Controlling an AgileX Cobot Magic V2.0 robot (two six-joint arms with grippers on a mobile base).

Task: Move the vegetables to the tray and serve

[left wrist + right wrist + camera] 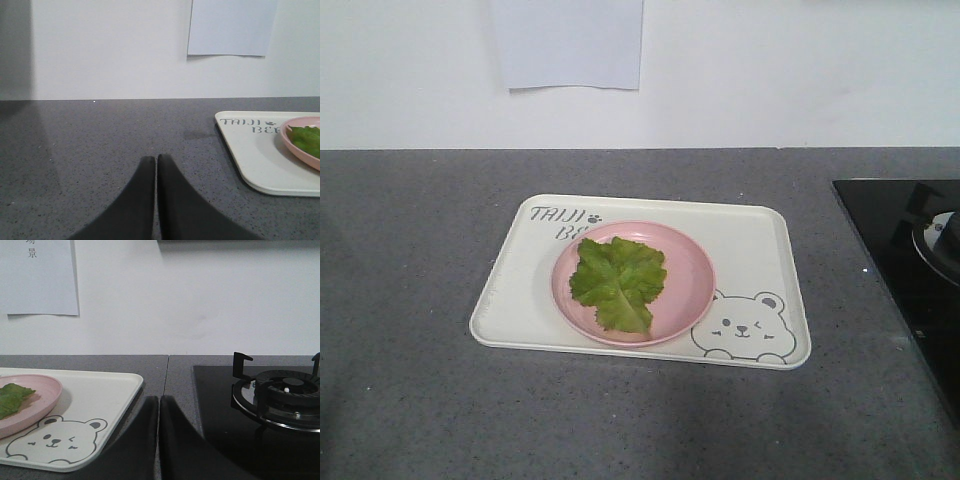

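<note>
The green lettuce leaf (617, 281) lies on a round pink plate (688, 262) that stands in the middle of the cream tray (760, 240) with the bear drawing. Neither gripper shows in the front view. In the left wrist view my left gripper (156, 160) is shut and empty above the grey counter, left of the tray (260, 165); the plate (295, 150) and leaf (306, 140) show at the right edge. In the right wrist view my right gripper (159, 401) is shut and empty just right of the tray (110, 390); the leaf (12, 397) lies on the plate (45, 390) at the left.
A black gas hob (900, 250) with a burner (285, 390) lies on the counter to the right of the tray. A white wall with a paper sheet (570, 45) stands behind the grey counter (410, 250).
</note>
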